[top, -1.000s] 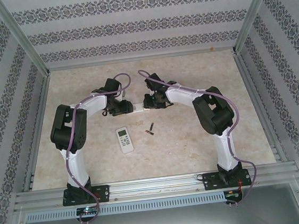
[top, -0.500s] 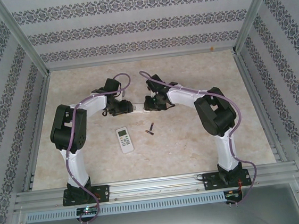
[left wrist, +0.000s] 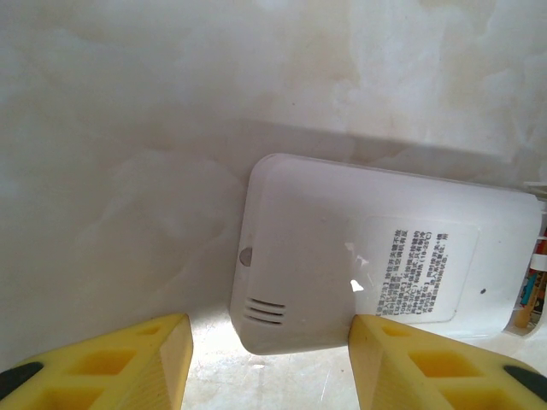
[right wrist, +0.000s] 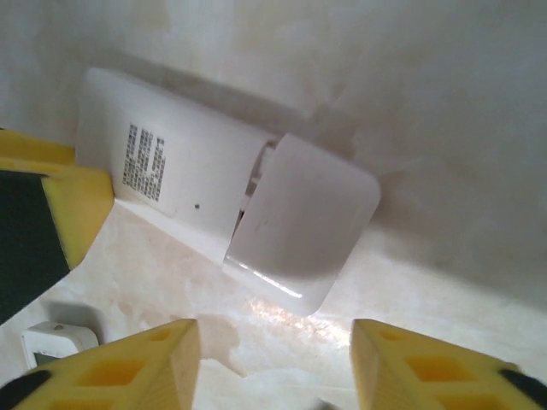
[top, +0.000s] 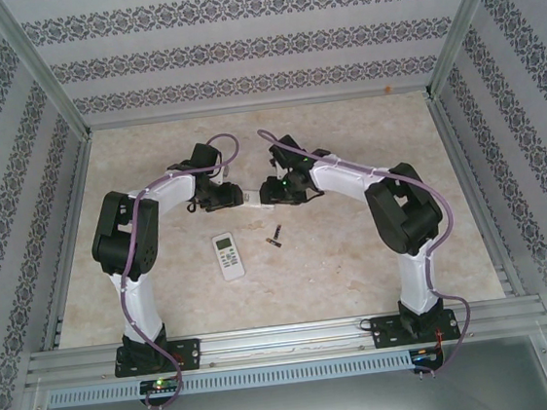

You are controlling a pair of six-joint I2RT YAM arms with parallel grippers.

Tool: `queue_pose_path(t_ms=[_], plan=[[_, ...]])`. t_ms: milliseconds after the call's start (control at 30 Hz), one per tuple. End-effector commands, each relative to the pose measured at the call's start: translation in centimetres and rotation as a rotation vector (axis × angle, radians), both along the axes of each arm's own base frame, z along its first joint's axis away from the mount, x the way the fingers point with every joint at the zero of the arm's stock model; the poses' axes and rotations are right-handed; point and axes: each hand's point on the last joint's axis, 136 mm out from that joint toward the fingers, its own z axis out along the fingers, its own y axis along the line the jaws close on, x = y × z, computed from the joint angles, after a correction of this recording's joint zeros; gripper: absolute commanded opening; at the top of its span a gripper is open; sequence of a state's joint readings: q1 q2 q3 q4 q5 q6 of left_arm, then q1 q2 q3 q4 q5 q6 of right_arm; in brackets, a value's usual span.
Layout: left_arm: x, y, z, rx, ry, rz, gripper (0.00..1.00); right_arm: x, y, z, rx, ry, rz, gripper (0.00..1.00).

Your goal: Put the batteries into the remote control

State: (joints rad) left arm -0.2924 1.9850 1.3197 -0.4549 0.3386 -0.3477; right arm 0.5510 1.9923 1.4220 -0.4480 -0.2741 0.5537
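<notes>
Top view: both my arms meet mid-desk over a white plastic remote control (top: 249,196) lying back-side up on the beige marbled desk (top: 349,275).

My left claw (left wrist: 271,363) is apart. The yellow fingers (left wrist: 102,367) straddle the rounded end of the remote; one finger is right at its corner and the other has a gap beside it. Not clamped. A printed white label (left wrist: 423,269) faces up on the remote's back. There is a bit of orange-red at the frame's right edge by the far end, and I can't tell what it is.

My right claw (right wrist: 273,367) is also apart, holding nothing, and hovers just short of the remote's other end. The white rectangular battery cover (right wrist: 303,226) sits askew there, slid partly off the body, with a dark gap along its inner edge.

The dark slim cylinder batteries (top: 277,235) lie loose on the desk, near the claws on the side toward the arm bases and not touching them. There are two of them.

A second white remote with a screen and buttons (top: 227,256) lies face up on the desk, left of the batteries and apart from them.
</notes>
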Motion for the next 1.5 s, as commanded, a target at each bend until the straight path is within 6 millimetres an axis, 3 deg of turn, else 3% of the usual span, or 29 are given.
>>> queue_pose_path(t_ms=[0,67,100,367,633,767,900,1100,1467], plan=[[-1.0,0.7,-1.3,0.025,0.042,-0.009,0.52,1.5,0.9,2.0,-0.034,-0.192,0.248,0.67],[-1.0,0.6,-1.2,0.024,0.036,-0.027,0.52,0.5,1.1,1.7,-0.135,-0.314,0.5,0.89],[-1.1,0.5,-1.2,0.023,0.036,-0.038,0.52,0.3,0.9,1.6,-0.172,-0.348,0.569,0.93],[-1.1,0.4,-1.0,0.013,0.031,-0.044,0.52,0.4,0.9,-0.2,-0.158,-0.363,0.816,0.94],[-1.0,0.4,-1.0,0.014,0.031,-0.038,0.52,2.1,0.9,-2.0,-0.217,-0.324,0.776,0.89],[-1.0,0.4,-1.1,0.017,0.031,-0.037,0.52,1.6,1.3,-3.0,-0.215,-0.304,0.793,0.85],[-1.0,0.5,-1.2,0.016,0.034,-0.031,0.52,0.9,1.5,-3.4,-0.19,-0.29,0.806,0.72],[-1.0,0.6,-1.3,0.02,0.036,-0.03,0.52,0.9,1.6,-2.5,-0.169,-0.305,0.812,0.61],[-0.9,0.5,-1.3,0.017,0.034,-0.024,0.52,0.3,1.5,-0.5,-0.231,-0.373,0.851,0.55]])
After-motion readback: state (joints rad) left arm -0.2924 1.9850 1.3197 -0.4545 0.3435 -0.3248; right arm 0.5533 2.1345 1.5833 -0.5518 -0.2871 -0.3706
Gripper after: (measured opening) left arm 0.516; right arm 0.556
